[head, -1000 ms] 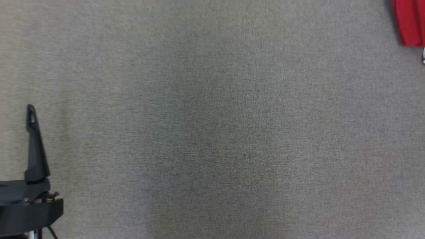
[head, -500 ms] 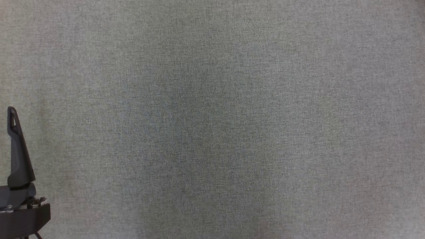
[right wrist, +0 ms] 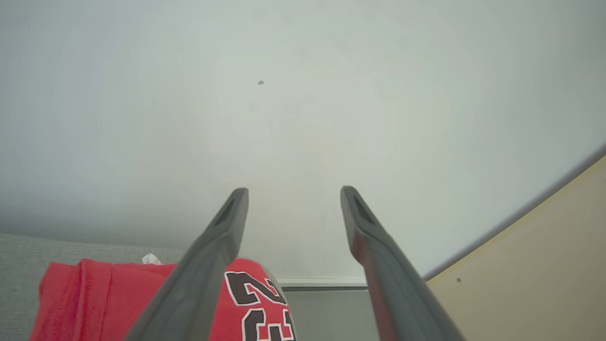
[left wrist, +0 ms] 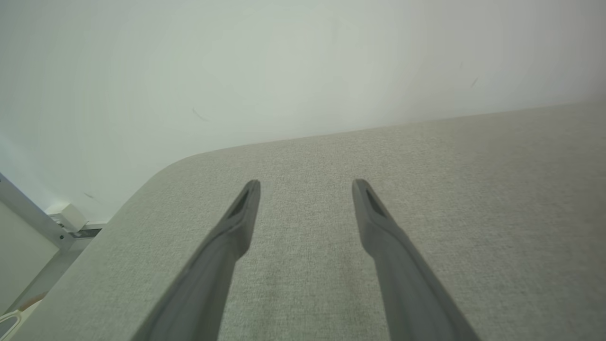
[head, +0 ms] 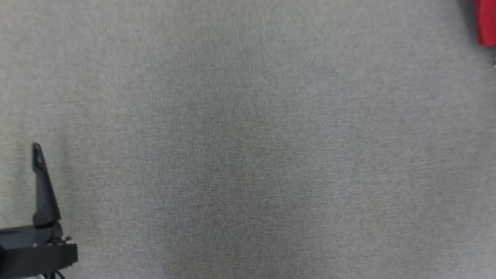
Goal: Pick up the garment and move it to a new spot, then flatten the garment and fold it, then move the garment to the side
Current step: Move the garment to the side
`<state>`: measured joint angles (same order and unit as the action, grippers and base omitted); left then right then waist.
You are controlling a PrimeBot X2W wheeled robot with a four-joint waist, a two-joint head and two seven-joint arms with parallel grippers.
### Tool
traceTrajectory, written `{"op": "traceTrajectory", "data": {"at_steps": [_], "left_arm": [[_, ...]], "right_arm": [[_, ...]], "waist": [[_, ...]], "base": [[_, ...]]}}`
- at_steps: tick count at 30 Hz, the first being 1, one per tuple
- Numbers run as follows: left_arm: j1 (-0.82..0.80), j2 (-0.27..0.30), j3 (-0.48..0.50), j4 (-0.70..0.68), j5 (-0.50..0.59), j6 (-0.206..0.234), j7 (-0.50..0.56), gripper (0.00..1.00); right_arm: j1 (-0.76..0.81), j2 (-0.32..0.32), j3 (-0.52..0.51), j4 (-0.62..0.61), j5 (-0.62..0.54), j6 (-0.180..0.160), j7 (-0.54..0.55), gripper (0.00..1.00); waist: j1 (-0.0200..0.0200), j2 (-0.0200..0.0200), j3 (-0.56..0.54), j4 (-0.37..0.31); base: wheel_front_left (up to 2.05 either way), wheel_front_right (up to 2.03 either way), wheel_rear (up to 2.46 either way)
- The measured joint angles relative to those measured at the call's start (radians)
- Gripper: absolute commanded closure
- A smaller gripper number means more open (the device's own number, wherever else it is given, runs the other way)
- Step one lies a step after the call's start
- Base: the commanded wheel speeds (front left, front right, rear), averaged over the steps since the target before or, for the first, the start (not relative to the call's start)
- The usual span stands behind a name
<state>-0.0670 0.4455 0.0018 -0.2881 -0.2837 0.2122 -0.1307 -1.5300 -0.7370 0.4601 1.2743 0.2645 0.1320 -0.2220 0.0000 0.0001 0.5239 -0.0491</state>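
Note:
The garment [head: 486, 23] is red and shows as a strip in the top right corner of the head view. In the right wrist view the garment [right wrist: 94, 298] lies on the grey padded table [right wrist: 19, 265] near its far edge, with black-and-white numbers facing up. My right gripper [right wrist: 293, 192] hangs above it, open, with nothing between the fingers. My left gripper [left wrist: 305, 187] is open over bare grey table [left wrist: 473, 189], holding nothing. One of its dark fingers [head: 42, 190] stands at the lower left of the head view.
A white wall [left wrist: 284, 61] rises behind the table. The table's rounded far corner [left wrist: 161, 173] lies left of my left gripper, with a metal frame [left wrist: 28, 213] beyond. A beige panel [right wrist: 544, 260] stands to the right of the garment.
The head view has swung: the garment's red edge slid out of the top right corner, then came back. The left gripper's finger sits slightly lower in the picture.

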Motion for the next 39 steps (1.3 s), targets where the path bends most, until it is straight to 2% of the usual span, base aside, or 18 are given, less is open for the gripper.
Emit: {"op": "traceTrajectory", "data": {"at_steps": [4, 10, 12, 17, 26, 33, 39], "left_arm": [[0.008, -0.032, -0.02, 0.074, -0.017, -0.002, -0.032, 0.0], [0.047, -0.066, -0.043, 0.16, -0.029, -0.002, -0.057, 0.0], [0.055, -0.073, -0.049, 0.178, -0.034, -0.009, -0.067, 0.0], [0.102, -0.091, -0.053, 0.213, -0.057, -0.01, -0.079, 0.0], [0.144, -0.11, -0.081, 0.241, -0.061, -0.009, -0.085, 0.0], [0.164, -0.103, -0.101, 0.256, -0.04, 0.002, -0.061, 0.0], [0.171, -0.104, -0.114, 0.257, -0.04, 0.008, -0.045, 0.0]], "right_arm": [[0.097, 0.074, -0.022, -0.073, 0.067, 0.0, -0.035, 0.0], [0.291, 0.15, -0.047, -0.269, 0.165, 0.0, -0.04, 0.0], [0.363, 0.174, -0.039, -0.331, 0.168, 0.0, -0.04, 0.0], [0.54, 0.281, -0.052, -0.456, 0.168, 0.0, -0.04, 0.0], [0.875, 0.43, -0.156, -0.665, 0.049, 0.0, -0.04, 0.0], [1.128, 0.539, -0.328, -0.818, -0.078, 0.0, -0.04, 0.0], [1.332, 0.64, -0.423, -0.939, -0.163, 0.0, -0.032, 0.0]], "waist": [[-0.0001, 0.0, -0.062, -0.005], [-0.0002, -0.0003, -0.173, -0.015], [-0.0002, -0.0003, -0.211, -0.019], [-0.0003, -0.0003, -0.306, -0.03], [-0.0003, -0.0004, -0.443, -0.044], [-0.0003, -0.0004, -0.517, -0.04], [-0.0002, -0.0003, -0.551, -0.037]], "base": [[0.0, 0.0, 0.0], [0.0, 0.0, 0.0], [0.0, 0.0, 0.0], [0.0, 0.0, 0.0], [0.0, 0.0, 0.0], [0.0, 0.0, 0.0], [0.0, 0.0, 0.0]]}}
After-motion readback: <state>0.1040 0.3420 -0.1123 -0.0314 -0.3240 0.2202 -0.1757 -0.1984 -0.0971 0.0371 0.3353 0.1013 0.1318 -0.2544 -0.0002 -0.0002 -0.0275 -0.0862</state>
